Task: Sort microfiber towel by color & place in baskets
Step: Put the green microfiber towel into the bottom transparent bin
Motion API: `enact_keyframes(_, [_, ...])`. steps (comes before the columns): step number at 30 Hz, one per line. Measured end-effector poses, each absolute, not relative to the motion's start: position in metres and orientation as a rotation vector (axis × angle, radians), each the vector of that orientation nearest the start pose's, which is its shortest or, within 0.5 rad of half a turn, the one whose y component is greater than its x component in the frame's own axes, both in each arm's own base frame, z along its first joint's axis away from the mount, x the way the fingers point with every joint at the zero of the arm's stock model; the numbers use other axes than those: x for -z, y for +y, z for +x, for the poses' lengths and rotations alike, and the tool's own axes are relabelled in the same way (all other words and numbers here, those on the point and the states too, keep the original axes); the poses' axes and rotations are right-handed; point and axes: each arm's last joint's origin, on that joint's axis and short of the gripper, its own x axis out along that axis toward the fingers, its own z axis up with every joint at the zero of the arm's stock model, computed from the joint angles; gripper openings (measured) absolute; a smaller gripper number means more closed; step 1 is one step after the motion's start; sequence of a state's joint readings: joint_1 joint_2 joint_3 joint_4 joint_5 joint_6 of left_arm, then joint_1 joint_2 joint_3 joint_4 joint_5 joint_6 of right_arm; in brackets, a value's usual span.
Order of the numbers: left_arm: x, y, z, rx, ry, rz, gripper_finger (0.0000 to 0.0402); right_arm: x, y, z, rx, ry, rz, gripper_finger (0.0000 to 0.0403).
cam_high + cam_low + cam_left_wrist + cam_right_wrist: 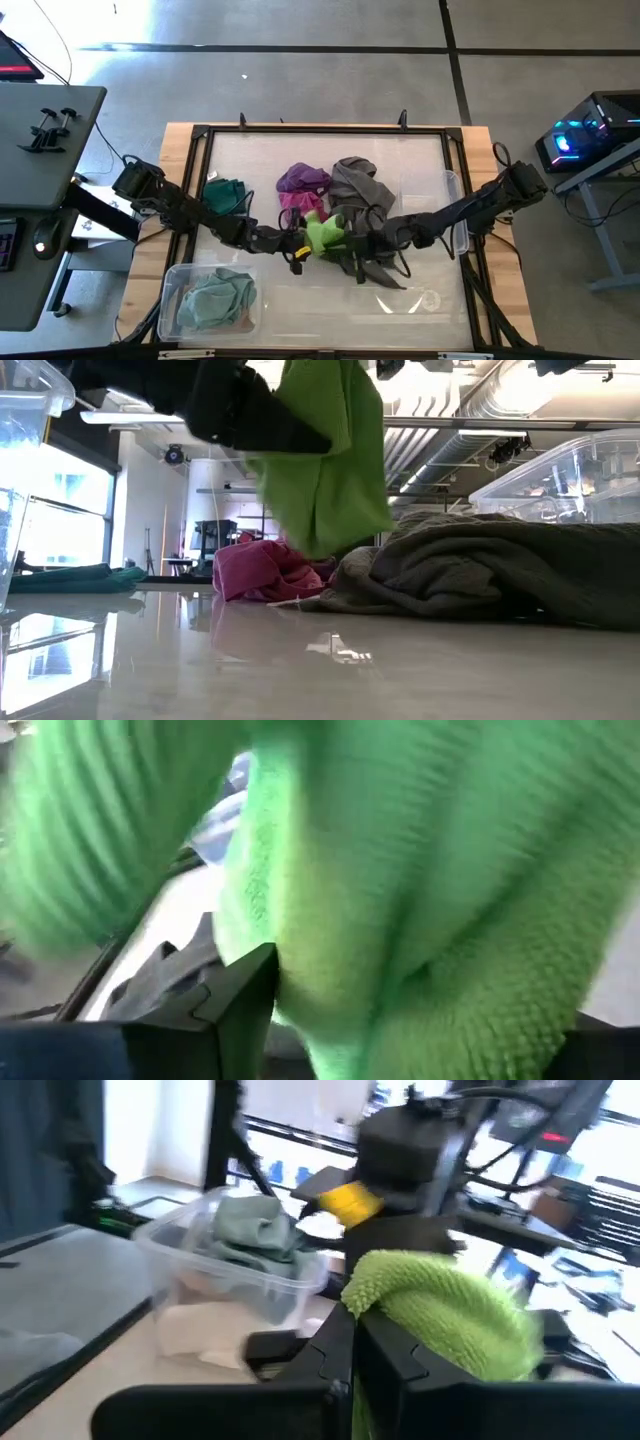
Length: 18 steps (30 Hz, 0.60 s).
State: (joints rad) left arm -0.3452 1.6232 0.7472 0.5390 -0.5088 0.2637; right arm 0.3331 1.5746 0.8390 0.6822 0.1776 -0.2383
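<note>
Both arms met over the middle of the surface (420, 310), where a lime green towel (322, 234) hung between them, lifted clear of the top. The right pincer (352, 1342) was clamped shut on that lime green towel, whose bunched fold bulged out above its dark fingers (395, 1370) in the right wrist view. The left pincer (297, 243) sat just beside the cloth on its other side with its fingers spread wide; the left wrist view was filled with green weave close against one finger (240, 1010), but whether the fingers touched the cloth I could not tell. In the low view the towel dangled from above, its lower edge just over a magenta towel (262, 572) and a rumpled grey towel (480, 565) lying on the surface. From above, the grey towel spread from the centre toward the far edge, with a purple towel (303, 179) next to it and the magenta one just nearer. A dark green towel (224, 193) lay apart toward the left edge. The wide basket (170, 300) stood at the near left corner holding a pale blue towel (215, 298). The narrower basket (455, 185) stood by the right edge, partly under the right arm.
</note>
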Motion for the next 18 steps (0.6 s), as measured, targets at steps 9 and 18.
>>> enact_keyframes(9, [-0.187, -0.097, 0.31, -0.117, 0.328, 0.402, 0.0174, -0.237, 0.098, 0.324, -0.159, 0.089, -0.187, 0.0003])
enact_keyframes(18, [-0.18, -0.098, 0.305, -0.154, 0.415, 0.495, 0.0054, -0.229, 0.096, 0.323, -0.091, 0.174, -0.151, 0.0005])
